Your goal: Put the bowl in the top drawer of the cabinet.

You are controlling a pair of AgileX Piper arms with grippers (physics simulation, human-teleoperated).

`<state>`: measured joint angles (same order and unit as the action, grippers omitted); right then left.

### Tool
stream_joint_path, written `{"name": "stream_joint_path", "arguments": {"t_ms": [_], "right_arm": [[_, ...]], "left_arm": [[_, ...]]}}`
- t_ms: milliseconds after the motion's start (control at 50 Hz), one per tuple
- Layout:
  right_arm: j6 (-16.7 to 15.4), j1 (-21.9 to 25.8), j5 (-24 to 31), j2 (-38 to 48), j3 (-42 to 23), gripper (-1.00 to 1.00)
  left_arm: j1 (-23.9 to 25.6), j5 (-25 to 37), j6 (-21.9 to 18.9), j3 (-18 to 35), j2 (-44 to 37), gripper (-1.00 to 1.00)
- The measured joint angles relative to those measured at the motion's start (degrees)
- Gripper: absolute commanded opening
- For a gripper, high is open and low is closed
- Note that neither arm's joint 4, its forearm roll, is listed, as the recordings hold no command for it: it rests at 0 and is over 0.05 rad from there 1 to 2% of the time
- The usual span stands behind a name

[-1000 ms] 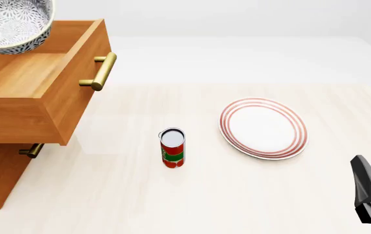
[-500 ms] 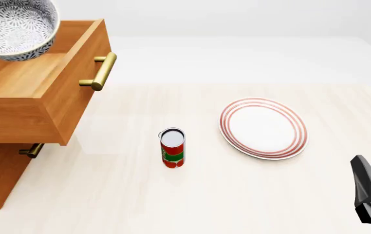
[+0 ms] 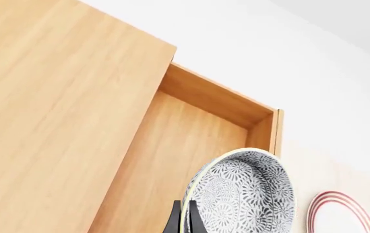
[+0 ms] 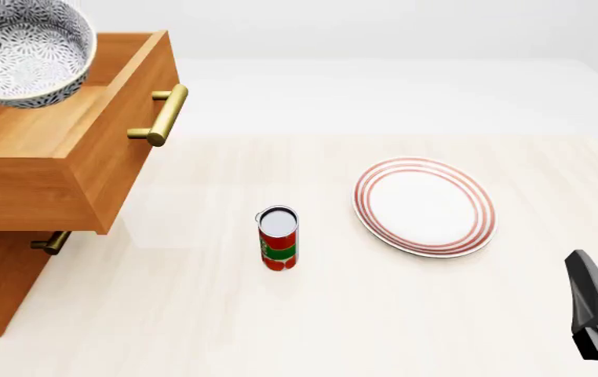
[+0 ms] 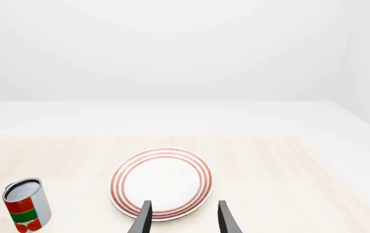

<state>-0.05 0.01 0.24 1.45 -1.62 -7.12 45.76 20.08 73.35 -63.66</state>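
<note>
In the left wrist view, the left end effector (image 3: 183, 217) is clamped on the rim of the floral bowl (image 3: 243, 194), its two dark fingers pinching the wall from either side, and the open top drawer (image 3: 192, 141) of the cabinet (image 3: 55, 107) lies directly beyond and below it, with a red-ringed plate (image 3: 340, 213) off to the side. In the front view the bowl (image 4: 27, 49) hangs tilted above the drawer (image 4: 58, 133) cavity, not yet resting on its floor, so the carry looks nearly done; the next move calls for lowering it inside the walls and then letting go. A tomato can (image 4: 277, 238) and the plate (image 4: 424, 206) sit on the desk (image 4: 383, 314), well apart from it. In the right wrist view, the right end effector (image 5: 183, 218) hovers with fingers apart just short of the plate (image 5: 161, 182), idle.
</note>
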Motion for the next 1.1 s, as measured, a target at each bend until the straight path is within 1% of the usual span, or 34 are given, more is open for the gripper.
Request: {"name": "stream_joint_path", "arguments": {"t_ms": [420,1100], "right_arm": [[0.0,0.0,0.0,0.0,0.0,1.0],[0.0,0.0,0.0,0.0,0.0,1.0]], "left_arm": [[-0.3,-1.5,0.0,-1.4,-1.1,-1.0],[-1.4,-4.0,-0.6,-1.7,-5.1,-1.0]]}}
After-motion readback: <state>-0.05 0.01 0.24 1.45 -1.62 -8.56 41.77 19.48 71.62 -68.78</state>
